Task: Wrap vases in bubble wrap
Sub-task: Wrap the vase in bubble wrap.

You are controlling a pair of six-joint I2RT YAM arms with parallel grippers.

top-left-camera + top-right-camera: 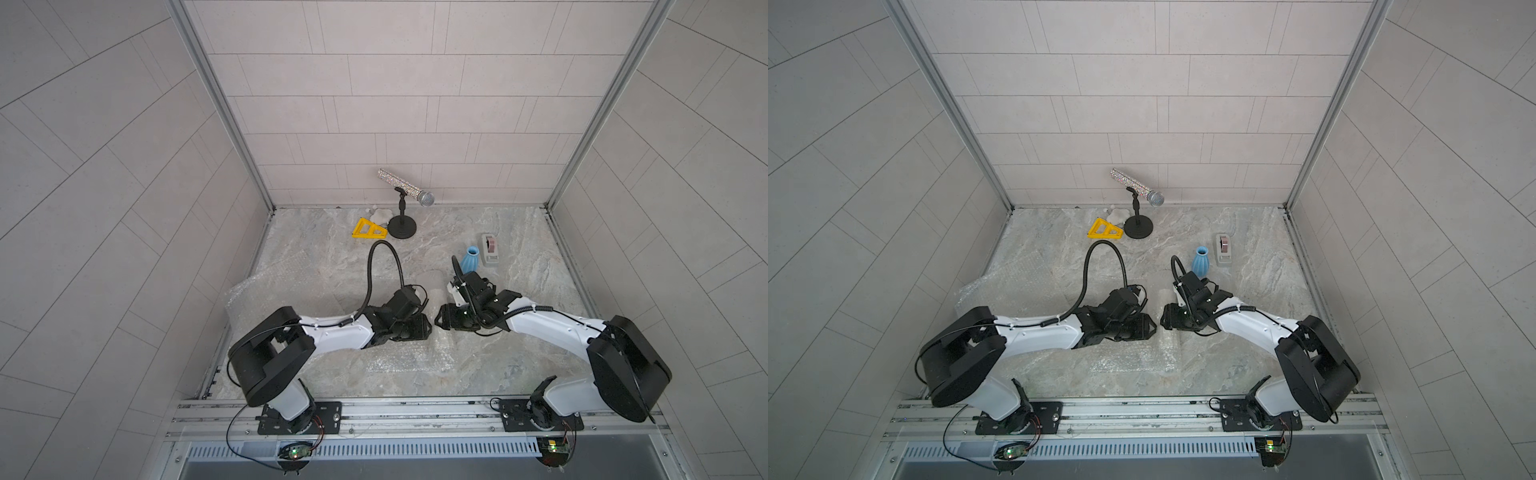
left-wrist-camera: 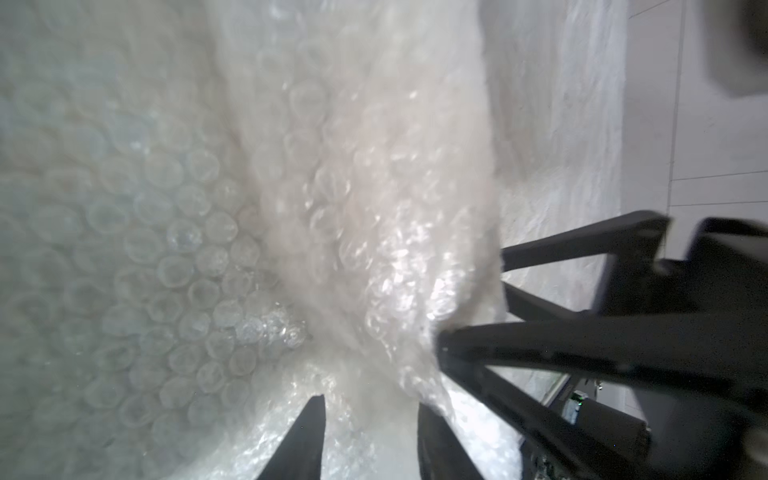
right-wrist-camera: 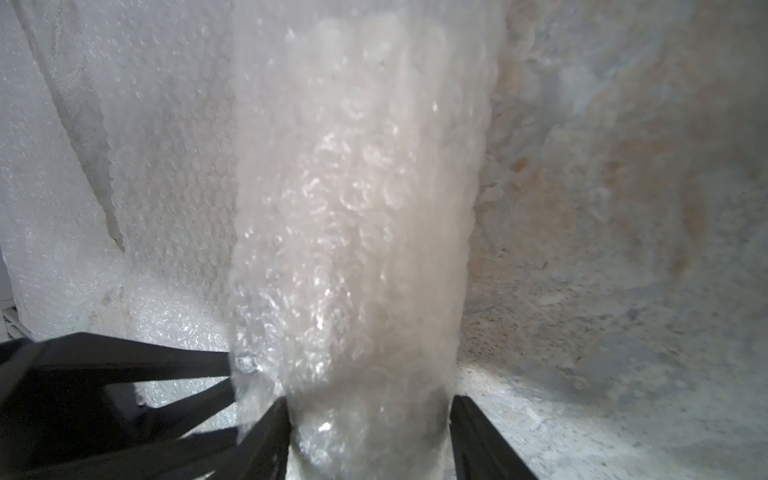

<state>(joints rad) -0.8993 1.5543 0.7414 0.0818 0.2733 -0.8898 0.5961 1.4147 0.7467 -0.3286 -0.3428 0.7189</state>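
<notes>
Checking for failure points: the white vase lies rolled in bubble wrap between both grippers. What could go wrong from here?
1. The left gripper stands open around the bubble wrap, and no tape shows on it: the roll may spring loose.
2. The right gripper straddles only one end of the white vase; lifted, it might tip out.

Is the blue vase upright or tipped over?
Upright: the blue vase stands on its base, mouth up, with no wrap on it.
</notes>
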